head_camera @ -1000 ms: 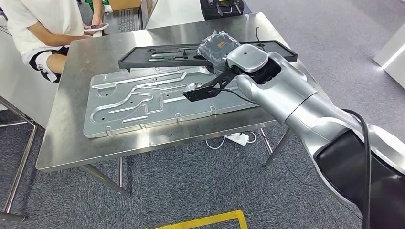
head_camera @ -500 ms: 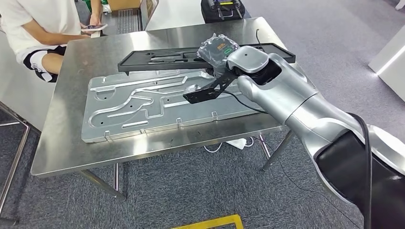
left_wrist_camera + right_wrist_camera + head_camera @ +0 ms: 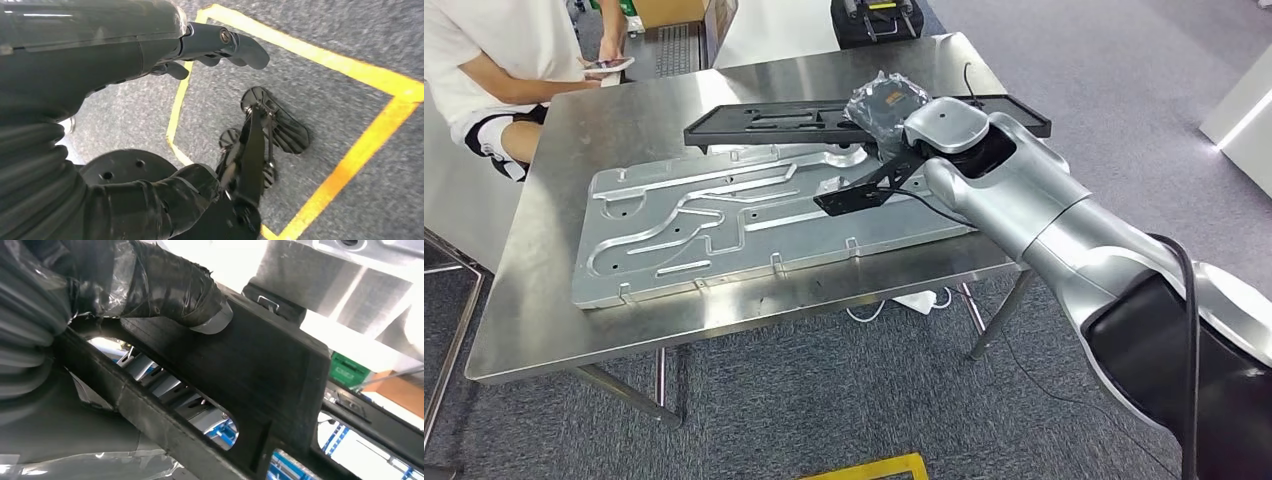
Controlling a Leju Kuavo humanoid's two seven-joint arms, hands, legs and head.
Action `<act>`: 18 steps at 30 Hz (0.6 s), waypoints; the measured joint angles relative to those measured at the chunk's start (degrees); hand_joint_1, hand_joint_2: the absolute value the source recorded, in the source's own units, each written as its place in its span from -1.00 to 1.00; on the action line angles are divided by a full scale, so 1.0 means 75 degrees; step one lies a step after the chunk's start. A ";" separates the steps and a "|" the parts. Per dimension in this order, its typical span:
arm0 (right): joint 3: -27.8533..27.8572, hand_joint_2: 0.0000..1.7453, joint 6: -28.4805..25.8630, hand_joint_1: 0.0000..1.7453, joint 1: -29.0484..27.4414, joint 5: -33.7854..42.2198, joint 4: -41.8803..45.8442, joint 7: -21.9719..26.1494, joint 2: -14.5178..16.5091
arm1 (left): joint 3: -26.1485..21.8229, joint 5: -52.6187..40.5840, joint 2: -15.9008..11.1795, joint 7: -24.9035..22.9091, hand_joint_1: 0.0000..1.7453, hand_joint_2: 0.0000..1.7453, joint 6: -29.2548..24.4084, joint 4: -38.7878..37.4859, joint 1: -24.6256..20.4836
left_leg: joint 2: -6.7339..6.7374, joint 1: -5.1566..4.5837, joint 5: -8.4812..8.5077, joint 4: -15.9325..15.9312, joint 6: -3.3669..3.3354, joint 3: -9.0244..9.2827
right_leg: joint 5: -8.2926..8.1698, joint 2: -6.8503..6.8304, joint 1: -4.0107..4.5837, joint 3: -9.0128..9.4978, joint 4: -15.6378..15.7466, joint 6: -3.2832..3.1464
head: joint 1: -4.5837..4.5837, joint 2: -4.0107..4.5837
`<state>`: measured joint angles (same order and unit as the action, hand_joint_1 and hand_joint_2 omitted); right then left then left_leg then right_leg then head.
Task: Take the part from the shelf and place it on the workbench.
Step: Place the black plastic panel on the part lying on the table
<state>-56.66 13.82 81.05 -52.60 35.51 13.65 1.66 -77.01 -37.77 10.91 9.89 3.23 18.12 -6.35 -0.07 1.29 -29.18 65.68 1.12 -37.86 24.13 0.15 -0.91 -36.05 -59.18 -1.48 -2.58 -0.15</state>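
Note:
The part (image 3: 764,122) is a long flat black plastic frame with cut-outs. It lies level over the far side of the steel workbench (image 3: 624,110); whether it touches the bench I cannot tell. My right hand (image 3: 886,100), wrapped in clear film, grips the part near its middle. In the right wrist view the thumb (image 3: 175,285) presses on the black part (image 3: 260,365). My left hand (image 3: 150,45) hangs over grey carpet, fingers apart, holding nothing.
A large ribbed aluminium plate (image 3: 724,215) covers the middle of the bench, just in front of the part. A seated person (image 3: 494,60) with a phone is at the far left corner. A black bag (image 3: 874,18) stands beyond the bench. Yellow floor tape (image 3: 864,467) lies below.
The whole picture has shifted a little, so the camera has moved. My right hand keeps its grip on the part over the bench's far side.

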 joint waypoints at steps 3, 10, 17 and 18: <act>-0.0060 1.00 -0.0010 1.00 -0.0039 -0.0026 -0.0058 0.0016 0.0104 | 0.0000 0.0051 0.0000 -0.0013 -1.00 1.00 0.0002 0.0000 0.0004 | 0.0002 0.0000 -0.0346 0.1179 0.0019 -0.0645 | 0.0036 -0.0039 0.0049 0.0013 -0.0012 -0.0055 | 0.0000 -0.0001; -0.0131 1.00 -0.0016 1.00 -0.0014 -0.0031 -0.0144 0.0039 0.0170 | 0.0000 0.0111 -0.0003 -0.0125 -1.00 1.00 -0.0023 0.0000 -0.0012 | 0.0351 -0.0151 0.0654 -0.0890 -0.0199 0.0250 | 0.0183 -0.0334 0.0163 0.0120 -0.0062 0.0065 | 0.0003 -0.0001; -0.0157 1.00 0.0001 1.00 -0.0022 -0.0007 -0.0178 0.0057 0.0131 | 0.0002 0.0079 -0.0007 -0.0123 -1.00 1.00 -0.0079 -0.0015 -0.0006 | -0.0072 -0.0059 0.0725 -0.1008 -0.0396 0.0308 | 0.1140 -0.0063 0.0090 -0.0706 -0.1885 0.0250 | 0.0008 -0.0001; -0.0186 1.00 0.0005 1.00 -0.0043 -0.0001 -0.0185 0.0058 0.0121 | 0.0004 0.0063 -0.0018 -0.0122 -1.00 1.00 -0.0087 -0.0026 -0.0008 | -0.0147 -0.0060 0.0720 -0.0999 -0.0400 0.0310 | 0.1178 -0.0051 0.0079 -0.0867 -0.2172 0.0262 | 0.0008 -0.0001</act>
<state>-58.05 13.86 80.72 -52.60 34.12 14.09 2.57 -76.98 -37.30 10.78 8.98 2.58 17.92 -6.41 -1.18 0.84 -23.78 58.18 -1.89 -35.54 32.97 -0.24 -0.32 -42.55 -75.47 0.49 -2.52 -0.15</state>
